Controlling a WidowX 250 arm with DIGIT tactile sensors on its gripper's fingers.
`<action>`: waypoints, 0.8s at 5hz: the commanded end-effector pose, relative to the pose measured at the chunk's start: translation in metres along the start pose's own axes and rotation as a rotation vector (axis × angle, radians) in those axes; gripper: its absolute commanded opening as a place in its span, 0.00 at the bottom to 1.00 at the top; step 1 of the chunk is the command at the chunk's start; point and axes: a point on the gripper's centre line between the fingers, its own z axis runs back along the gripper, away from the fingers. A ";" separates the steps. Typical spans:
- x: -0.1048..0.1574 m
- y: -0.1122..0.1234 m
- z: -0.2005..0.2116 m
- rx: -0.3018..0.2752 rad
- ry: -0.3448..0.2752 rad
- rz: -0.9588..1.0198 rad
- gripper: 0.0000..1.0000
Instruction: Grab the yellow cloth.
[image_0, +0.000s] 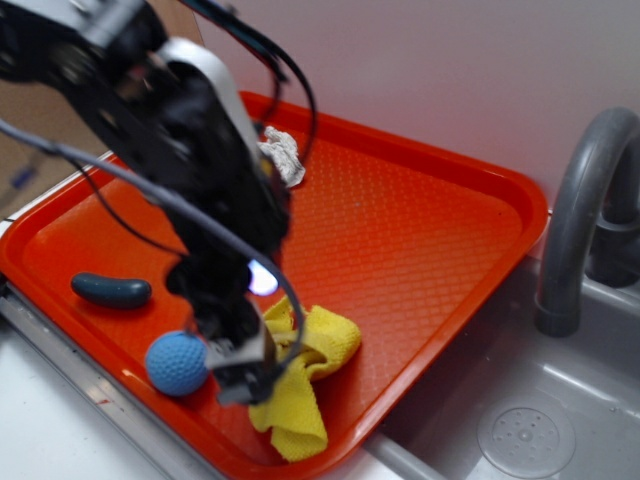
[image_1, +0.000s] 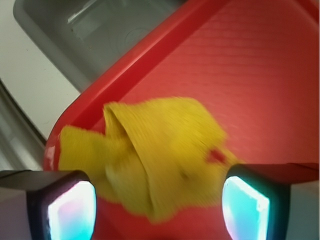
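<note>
The yellow cloth (image_0: 305, 375) lies bunched on the red tray (image_0: 420, 230) near its front edge. In the wrist view the cloth (image_1: 155, 155) sits between and just ahead of my two fingers, blurred. My gripper (image_0: 248, 368) hangs over the cloth's left part, next to the blue ball (image_0: 177, 363). In the wrist view the gripper (image_1: 159, 210) is open, jaws wide apart on either side of the cloth, with nothing held.
A white paper wad (image_0: 283, 155) lies at the tray's back. A dark oblong object (image_0: 111, 290) lies at the tray's left. A grey sink (image_0: 530, 420) with a tap (image_0: 580, 210) is right of the tray; the sink also shows in the wrist view (image_1: 95, 30).
</note>
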 end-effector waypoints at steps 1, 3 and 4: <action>-0.001 -0.019 -0.009 0.077 0.065 -0.021 1.00; -0.004 -0.014 -0.015 0.136 0.101 0.027 0.00; -0.005 0.005 0.004 0.126 0.081 0.212 0.00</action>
